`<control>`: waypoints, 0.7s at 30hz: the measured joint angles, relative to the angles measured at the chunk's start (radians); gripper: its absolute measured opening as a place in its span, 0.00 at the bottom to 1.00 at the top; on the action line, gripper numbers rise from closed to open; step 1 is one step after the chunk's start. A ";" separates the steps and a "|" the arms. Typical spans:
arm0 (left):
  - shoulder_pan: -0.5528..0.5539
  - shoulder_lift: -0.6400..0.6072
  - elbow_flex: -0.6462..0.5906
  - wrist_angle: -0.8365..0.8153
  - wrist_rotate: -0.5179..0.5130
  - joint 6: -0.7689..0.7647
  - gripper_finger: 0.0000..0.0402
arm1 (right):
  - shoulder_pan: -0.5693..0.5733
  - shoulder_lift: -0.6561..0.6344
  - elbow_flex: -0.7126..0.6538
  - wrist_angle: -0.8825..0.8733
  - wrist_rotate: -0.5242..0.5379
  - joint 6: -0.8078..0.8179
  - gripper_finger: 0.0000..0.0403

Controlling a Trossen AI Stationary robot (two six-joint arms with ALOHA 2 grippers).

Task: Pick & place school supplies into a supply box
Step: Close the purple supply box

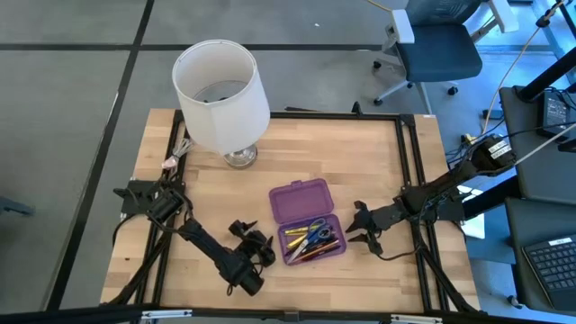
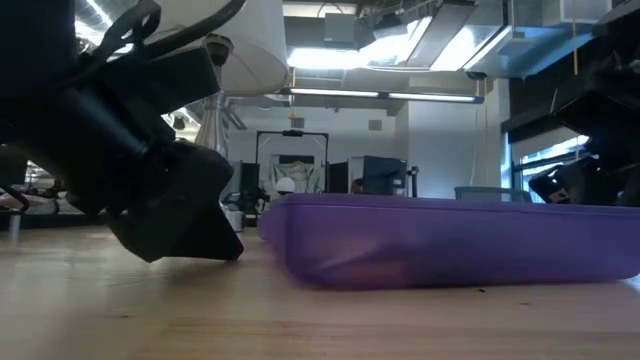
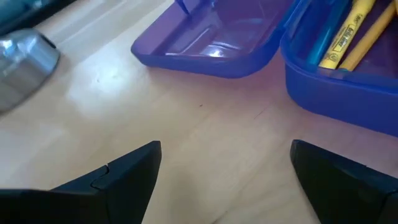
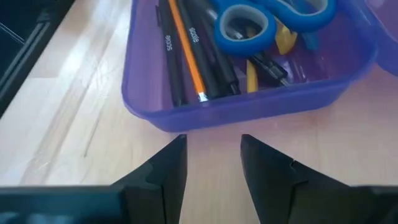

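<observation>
hiding scissors (image 4: 273, 18) low (perhaps pens (image 4: 199, 50))

Overhead shot is evenly lit and pretty crisp, only soft shadows under the arms and beside the white lampshade (image 1: 220, 97) on the table (image 1: 378, 162). The table-level camera is the rough one: bright ceiling light strips (image 2: 385, 95) blow out against a dim room, so the big dark arm shape up close goes nearly silhouette and mushy, and the purple supply box (image 2: 450, 240) is soft too. In the left wrist view there's a white glare patch on the floor of the empty half of the box (image 3: 214, 53), plus a sheen on the metal lamp base (image 3: 25, 56). Right wrist view is bright, but the blue-handled scissors (image 4: 273, 15) are a bit blurred, and that arm's own fingers are dark and soft-edged.
</observation>
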 joint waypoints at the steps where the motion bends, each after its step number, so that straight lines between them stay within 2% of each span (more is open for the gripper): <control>1: 0.001 -0.001 0.000 0.000 -0.006 0.021 0.87 | 0.000 0.000 0.000 0.000 0.001 -0.002 0.38; 8: 0.030 -0.001 -0.012 -0.006 -0.070 0.142 0.87 | 0.000 0.000 0.000 0.001 0.080 -0.057 0.38; 13: 0.086 -0.003 -0.028 -0.027 -0.057 0.056 0.87 | -0.034 0.000 0.000 -0.004 0.139 -0.084 0.38; 17: 0.126 -0.005 -0.030 -0.032 -0.018 0.024 0.87 | -0.104 0.000 0.000 -0.014 0.098 -0.050 0.38; 21: 0.144 -0.003 -0.031 -0.029 -0.058 0.034 0.87 | -0.156 0.000 0.000 -0.018 0.028 -0.060 0.38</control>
